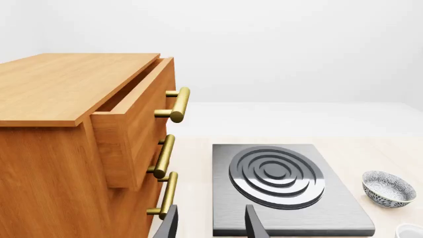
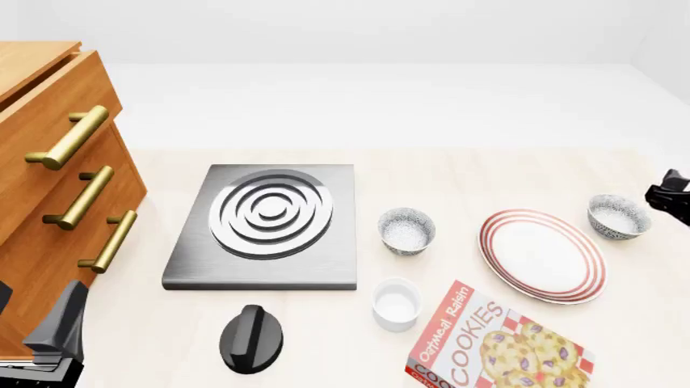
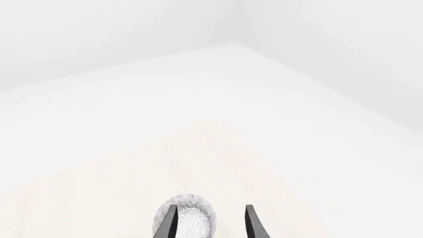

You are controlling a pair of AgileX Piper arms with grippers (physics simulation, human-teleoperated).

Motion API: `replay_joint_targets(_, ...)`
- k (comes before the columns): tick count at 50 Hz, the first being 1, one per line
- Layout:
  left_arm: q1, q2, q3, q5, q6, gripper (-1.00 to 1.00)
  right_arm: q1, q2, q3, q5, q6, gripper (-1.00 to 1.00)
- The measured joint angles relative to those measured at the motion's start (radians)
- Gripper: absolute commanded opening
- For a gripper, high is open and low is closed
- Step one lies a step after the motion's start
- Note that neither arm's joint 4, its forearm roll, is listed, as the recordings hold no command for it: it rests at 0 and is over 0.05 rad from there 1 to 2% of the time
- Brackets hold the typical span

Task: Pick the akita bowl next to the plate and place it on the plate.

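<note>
Front view: the plate (image 2: 542, 255) is your landmark on the table (image 2: 431, 174). The akita bowl (image 2: 618, 217) sits upright just right of the plate's far edge, not touching it. Your right gripper (image 2: 671, 196) is just right of that bowl, at the frame edge. Right wrist view shows its fingers (image 3: 165, 223) spread, bowl seen between them, nothing pinched. A second speckled bowl (image 2: 406, 230) stands left of the plate, with a white ramekin (image 2: 396, 304) nearer you and a cookie box (image 2: 498, 346) below the plate. Your left gripper (image 2: 44, 339) is far left of the plate by the drawer cabinet (image 2: 44, 186); its fingers (image 1: 254, 223) are spread, holding nothing, facing the stove plate (image 1: 284, 191).
</note>
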Motion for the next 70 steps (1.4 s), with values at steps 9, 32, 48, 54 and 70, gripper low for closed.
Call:
replay_joint_targets(9, 0.000, 0.000, 0.000, 0.000, 0.000, 1.00, 0.001, 0.019, -0.012, 0.011, 0.016, 1.00)
replay_joint_targets(32, 0.000, 0.000, 0.000, 0.000, 0.000, 1.00, 0.004, 0.079, -0.067, 0.064, 0.076, 1.00)
replay_joint_targets(48, 0.000, 0.000, 0.000, 0.000, 0.000, 1.00, 0.006, 0.109, -0.107, 0.103, 0.112, 1.00)
replay_joint_targets(54, 0.000, 0.000, 0.000, 0.000, 0.000, 1.00, 0.006, 0.119, -0.118, 0.117, 0.126, 1.00)
replay_joint_targets(70, 0.000, 0.000, 0.000, 0.000, 0.000, 1.00, 0.004, 0.158, -0.158, 0.149, 0.160, 1.00)
